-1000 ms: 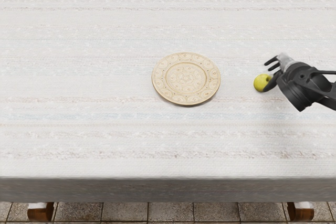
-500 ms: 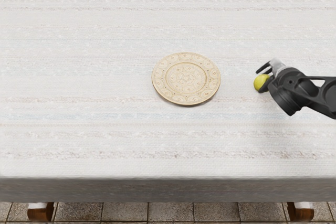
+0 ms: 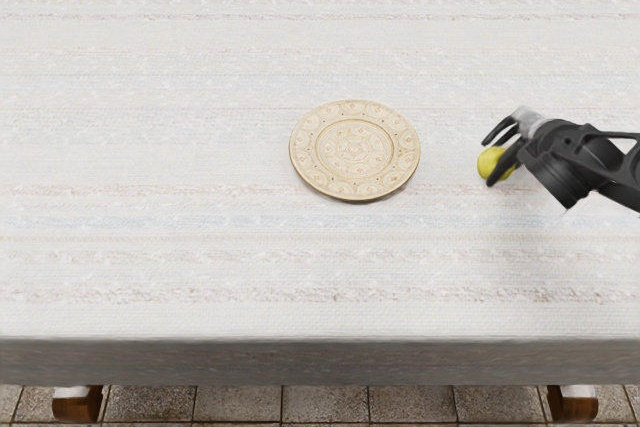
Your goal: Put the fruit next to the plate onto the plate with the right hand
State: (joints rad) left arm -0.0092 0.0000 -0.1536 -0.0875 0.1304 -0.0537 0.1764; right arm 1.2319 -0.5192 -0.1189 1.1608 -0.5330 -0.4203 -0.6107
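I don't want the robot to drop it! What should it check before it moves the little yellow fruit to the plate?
1. Right hand at the small round yellow fruit: ok.
2. Hold on the fruit is firm: cannot tell.
3. Fruit on the round tan patterned plate: not ok, it is apart from the plate.
4. Nothing between fruit and plate on the white table: ok.

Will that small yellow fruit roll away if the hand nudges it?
Likely yes: the small round yellow fruit looks ball-shaped, so it could roll on the flat white tablecloth. Being small beside the right hand, it is probably light.
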